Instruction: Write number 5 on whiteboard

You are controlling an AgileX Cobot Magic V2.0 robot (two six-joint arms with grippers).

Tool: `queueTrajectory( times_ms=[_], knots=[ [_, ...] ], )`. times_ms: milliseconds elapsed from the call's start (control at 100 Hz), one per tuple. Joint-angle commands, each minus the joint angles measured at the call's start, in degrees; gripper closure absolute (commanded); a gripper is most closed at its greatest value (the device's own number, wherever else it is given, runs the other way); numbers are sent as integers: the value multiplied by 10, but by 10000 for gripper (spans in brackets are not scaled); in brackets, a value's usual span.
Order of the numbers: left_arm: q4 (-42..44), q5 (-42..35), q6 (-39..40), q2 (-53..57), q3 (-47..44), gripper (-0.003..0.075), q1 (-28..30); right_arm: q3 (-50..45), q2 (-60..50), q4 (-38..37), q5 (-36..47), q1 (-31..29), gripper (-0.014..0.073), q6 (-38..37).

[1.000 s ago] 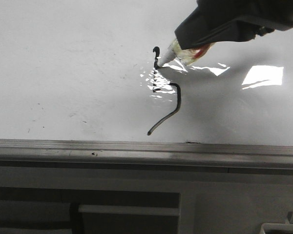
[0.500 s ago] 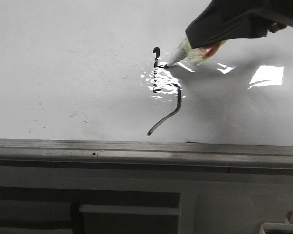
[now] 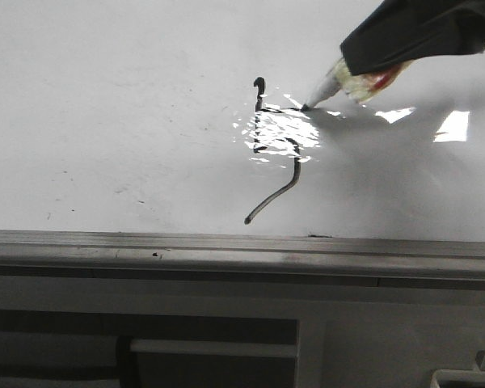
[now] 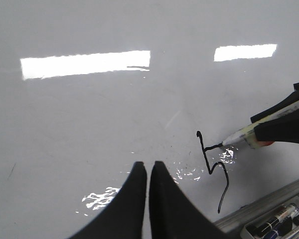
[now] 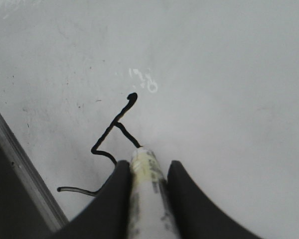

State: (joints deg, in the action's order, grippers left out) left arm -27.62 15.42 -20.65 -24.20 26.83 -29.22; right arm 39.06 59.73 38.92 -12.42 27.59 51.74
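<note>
The number 5 (image 3: 296,166) is a thin black line on the whiteboard (image 3: 105,97), with a hooked top, an angular middle and a curved tail. My right gripper (image 3: 364,58) is shut on a white marker (image 3: 327,85). The marker's tip touches the board at the right end of a short stroke that runs off the figure's stem. The right wrist view shows the marker (image 5: 147,194) between the fingers and the line (image 5: 107,134) ahead of it. My left gripper (image 4: 148,167) is shut and empty above the board (image 4: 89,124), to the left of the figure (image 4: 226,186).
A grey metal edge strip (image 3: 226,246) borders the board's near side, with grey cabinet panels (image 3: 210,339) below it. A tray with spare markers (image 4: 276,224) sits past the strip. Bright light reflections lie on the board.
My right gripper has moved to the right with the marker. It has drawn a short horizontal stroke away from the figure's stem. The left gripper's earlier position is not shown.
</note>
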Motion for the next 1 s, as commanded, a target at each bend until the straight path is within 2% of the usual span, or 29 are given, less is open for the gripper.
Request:
queueTrajectory(
  times_ms=[0,80,180,300,420,530,630,850,990],
  knots=[
    [-16,-37,4,-2,16,738,1,31,-53,-4,9,21,645,9],
    [-16,-21,4,-4,16,708,1,45,-97,-5,-18,50,645,9],
    [-16,31,-8,-22,21,603,1,49,-127,-19,-62,81,645,9],
    [-18,111,-114,-72,48,429,-11,49,-131,-43,-99,103,645,9],
    [-20,149,-190,-130,81,311,-40,49,-109,-54,-113,118,645,9],
    [-45,184,-250,-180,113,300,-82,49,-85,-54,-115,143,645,32],
    [-73,187,-290,-217,136,300,-130,49,-69,-54,-106,184,645,51],
    [-73,167,-300,-276,164,300,-230,50,-44,-54,-54,256,646,58],
    [-72,142,-300,-303,170,300,-263,50,-39,-54,-42,280,646,58]
  ],
)
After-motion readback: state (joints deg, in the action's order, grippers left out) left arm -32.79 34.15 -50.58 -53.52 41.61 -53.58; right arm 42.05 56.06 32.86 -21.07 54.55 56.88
